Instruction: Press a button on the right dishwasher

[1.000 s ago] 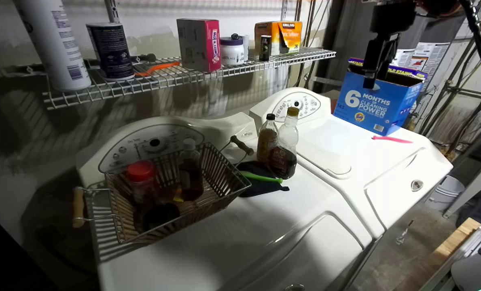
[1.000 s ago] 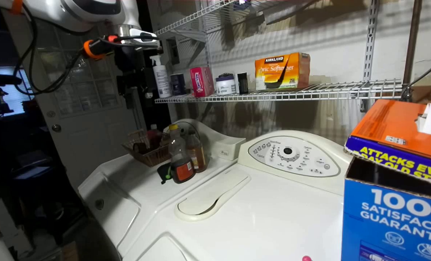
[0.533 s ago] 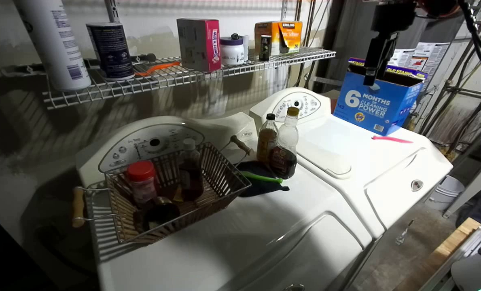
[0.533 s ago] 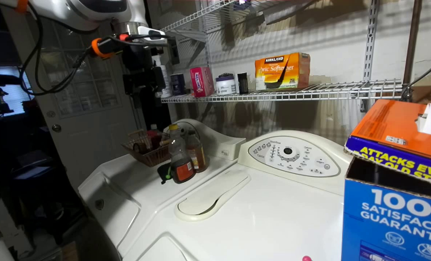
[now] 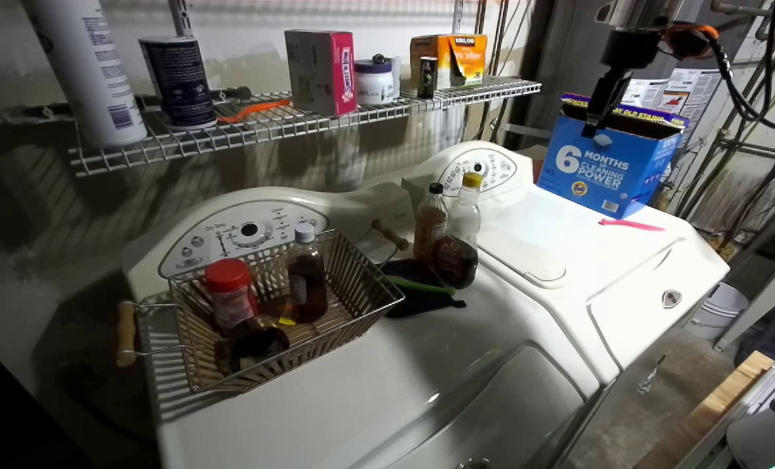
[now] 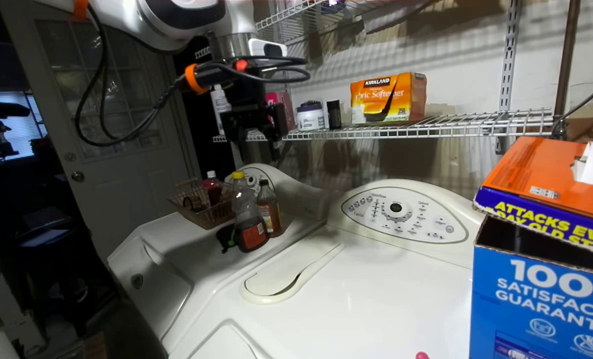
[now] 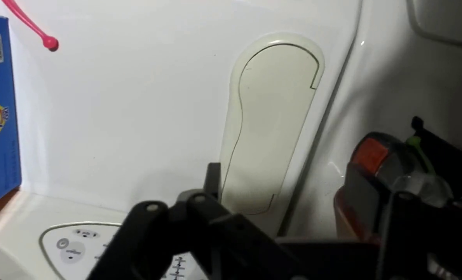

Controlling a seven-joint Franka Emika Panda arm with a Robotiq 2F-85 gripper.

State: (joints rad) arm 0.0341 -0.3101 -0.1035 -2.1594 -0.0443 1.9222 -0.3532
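Right washer (image 6: 376,299), a large glossy white top-loader, stands with its smooth top serving as your table (image 6: 346,319). Along the table's back edge rises its curved off-white control panel (image 6: 406,219) with a round dark-centred dial (image 6: 396,207), your target. A tall blue cardboard detergent box (image 6: 535,309) stands at the back right corner, and a long cream-coloured cover (image 7: 271,120) follows the left edge.

You are, I judge, at the approach: no contact with any button shows, so I take the press as not yet made. Your matte black two-fingered tool (image 7: 283,171) hangs in the air, its tips spread apart with nothing pinched between them. In the wrist view those tips frame the cover near the left edge, while the panel shows off to one side, partly hidden by the tool.

What is left, as I read it: bring the tool over to the back edge, settle on a button (the task names none), perhaps draw the tips together for a firmer poke, then push and lift away.
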